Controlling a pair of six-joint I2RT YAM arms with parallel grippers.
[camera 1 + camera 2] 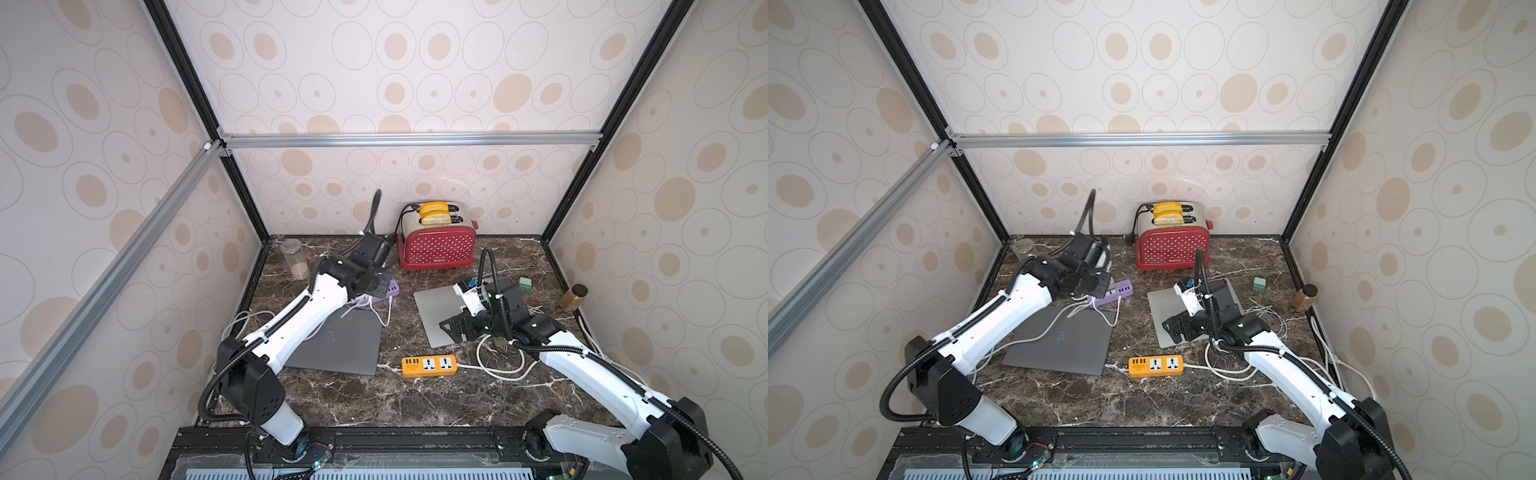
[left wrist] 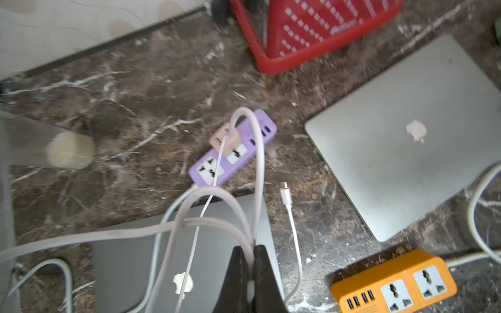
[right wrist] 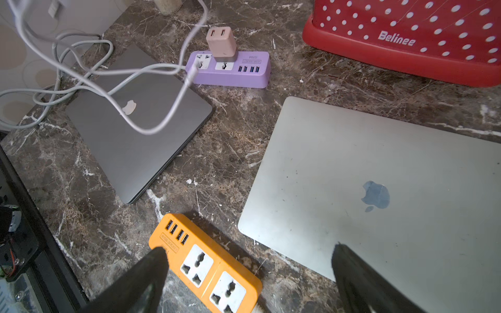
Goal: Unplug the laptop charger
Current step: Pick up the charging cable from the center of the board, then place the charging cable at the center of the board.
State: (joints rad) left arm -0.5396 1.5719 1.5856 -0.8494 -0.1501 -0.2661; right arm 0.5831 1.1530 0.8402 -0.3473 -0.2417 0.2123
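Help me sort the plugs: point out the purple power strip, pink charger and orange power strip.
purple power strip [image 3: 230, 78]: right wrist view, side wall.
pink charger [image 3: 221, 42]: right wrist view, front face.
orange power strip [image 1: 429, 365]: in a top view, top face.

Walls [image 1: 415, 83]: cream panels printed with tan ovals
Frame [image 1: 411, 139]: black and silver aluminium struts
Worktop [image 1: 374, 399]: dark brown marble, white veins

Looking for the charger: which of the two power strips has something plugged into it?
The purple power strip, beside the dark laptop: a pink charger block stands in one socket. The orange power strip has only empty sockets.
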